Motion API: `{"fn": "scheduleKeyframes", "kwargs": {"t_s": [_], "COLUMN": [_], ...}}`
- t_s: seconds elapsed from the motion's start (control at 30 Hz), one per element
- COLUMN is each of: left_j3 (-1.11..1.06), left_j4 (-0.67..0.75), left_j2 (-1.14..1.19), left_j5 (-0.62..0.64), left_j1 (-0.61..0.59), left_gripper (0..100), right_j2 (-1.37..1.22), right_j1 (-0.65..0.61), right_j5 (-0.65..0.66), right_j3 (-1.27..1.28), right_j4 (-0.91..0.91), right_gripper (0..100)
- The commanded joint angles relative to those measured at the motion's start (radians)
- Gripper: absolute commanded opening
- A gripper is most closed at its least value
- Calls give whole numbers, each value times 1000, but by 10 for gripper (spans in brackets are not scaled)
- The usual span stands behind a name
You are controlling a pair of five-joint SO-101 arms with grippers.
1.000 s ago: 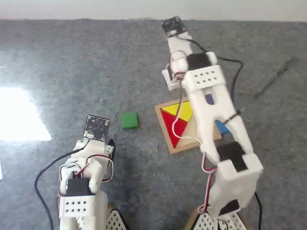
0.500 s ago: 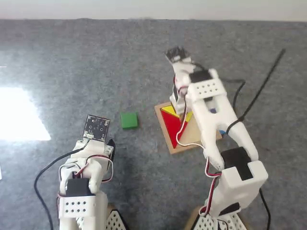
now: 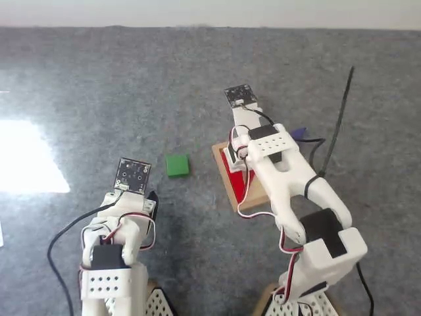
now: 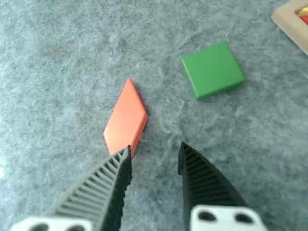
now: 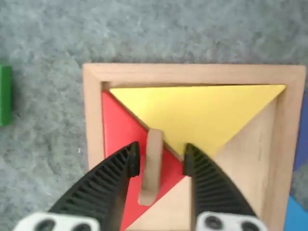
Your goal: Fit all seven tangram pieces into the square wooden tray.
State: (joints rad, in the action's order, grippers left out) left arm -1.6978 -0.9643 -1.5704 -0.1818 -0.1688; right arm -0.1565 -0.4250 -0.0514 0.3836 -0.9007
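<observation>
Grey table [image 3: 99,79] carries wooden tray [image 3: 253,200], green square [image 3: 177,164], orange parallelogram [image 4: 126,118], perhaps a purple piece [image 3: 299,133].

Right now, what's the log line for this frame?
left end effector open by orange piece | right end effector over tray with tan piece | green square outside tray

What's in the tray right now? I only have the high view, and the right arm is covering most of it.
Observer: A large yellow triangle lies in the tray, edge to edge with the red triangle.
Operator: Is the right gripper carrying anything?
Observer: A thin wood-coloured piece sits between its open jaws, over the red triangle. It is not gripped.
Operator: Any loose pieces besides the green square?
Observer: An orange parallelogram lies on the felt just ahead of the left gripper, apart from the green square.
</observation>
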Motion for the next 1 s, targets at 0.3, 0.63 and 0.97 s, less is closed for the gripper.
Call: {"fn": "scheduleKeyframes", "kwargs": {"t_s": [0.3, 0.63, 0.97], "left_j3": [8, 8, 8], "left_j4": [0, 0, 0], "left_j2": [-17, -17, -17], "left_j5": [-12, -12, -12], "left_j1": [-6, -6, -6], "left_gripper": [152, 152, 152], "right_j2": [286, 518, 526], "right_j1": [-12, -31, 429], "right_j5": [-15, -12, 126], "right_j3": [3, 180, 213], "right_j4": [-19, -24, -48], "right_gripper": [202, 199, 201]}}
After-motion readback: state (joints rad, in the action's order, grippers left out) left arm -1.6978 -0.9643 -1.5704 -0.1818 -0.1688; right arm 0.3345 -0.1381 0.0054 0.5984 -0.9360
